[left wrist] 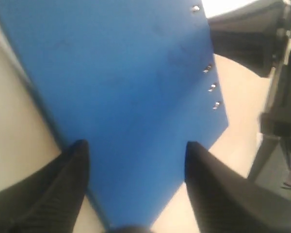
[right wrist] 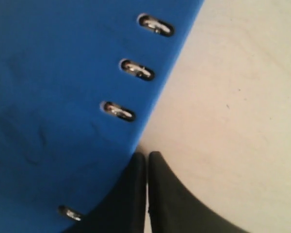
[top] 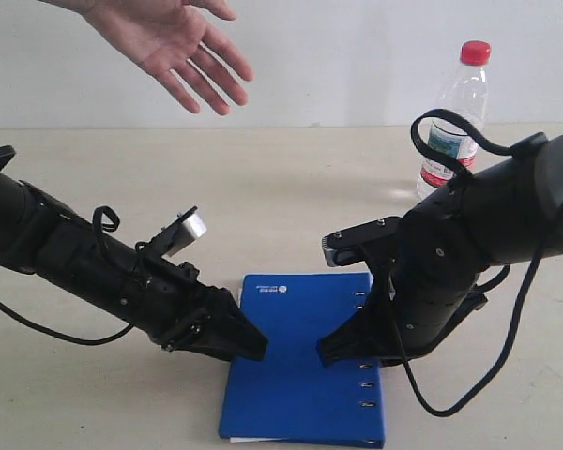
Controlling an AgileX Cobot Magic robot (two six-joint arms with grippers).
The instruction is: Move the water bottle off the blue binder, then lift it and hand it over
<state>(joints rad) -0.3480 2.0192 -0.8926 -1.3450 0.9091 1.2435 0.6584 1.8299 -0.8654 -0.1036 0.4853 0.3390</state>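
The water bottle, clear with a red cap, stands upright on the table at the back right, off the blue binder and behind my right arm. The binder lies flat at the front middle. My left gripper is low at its left edge, open, with bare blue cover between its fingers. My right gripper is low at the slotted right side, shut and holding nothing. Its closed tips sit at the binder's edge by the metal rings.
A person's open hand reaches in, palm toward the camera, at the upper left above the table. The pale table stretches between the binder and the back wall. In the left wrist view, my right arm is beyond the binder.
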